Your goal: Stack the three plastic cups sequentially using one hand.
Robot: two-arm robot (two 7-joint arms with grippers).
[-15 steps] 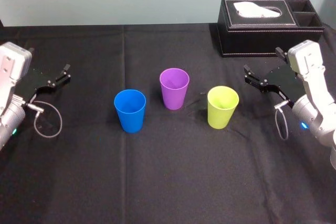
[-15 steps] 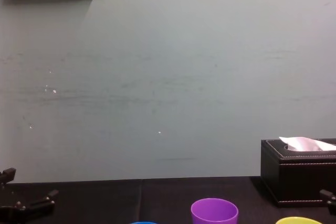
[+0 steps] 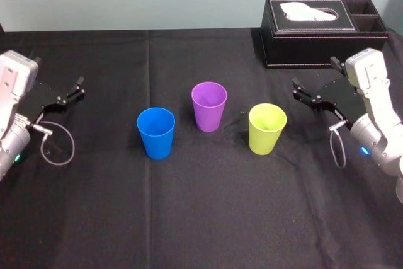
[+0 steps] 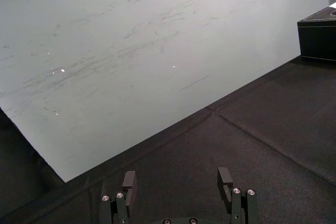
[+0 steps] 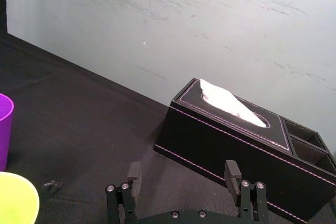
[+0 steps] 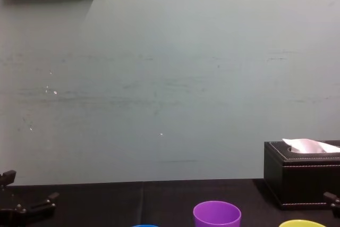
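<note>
Cups standing separately, both grippers off to the sides

Three plastic cups stand upright and mouth-up on the black tablecloth (image 3: 201,212), in a loose row across the middle and apart from one another. The blue cup (image 3: 155,132) is toward the robot's left and slightly nearer the robot. The purple cup (image 3: 209,106) is in the centre and farthest back. The yellow-green cup (image 3: 267,128) is toward the robot's right. None is nested in another.

The right gripper (image 3: 295,90) hovers near the yellow-green cup on its right side, without touching it. Its jaws are spread and hold nothing — the right wrist view shows both fingers apart with bare cloth between them. Behind this arm, at the table's far right corner, sits a black tissue box (image 3: 315,42) (white tissue protruding from its slot).

The left gripper (image 3: 78,87) is at the left edge of the table, well apart from the blue cup. Its jaws are likewise parted and empty.
</note>
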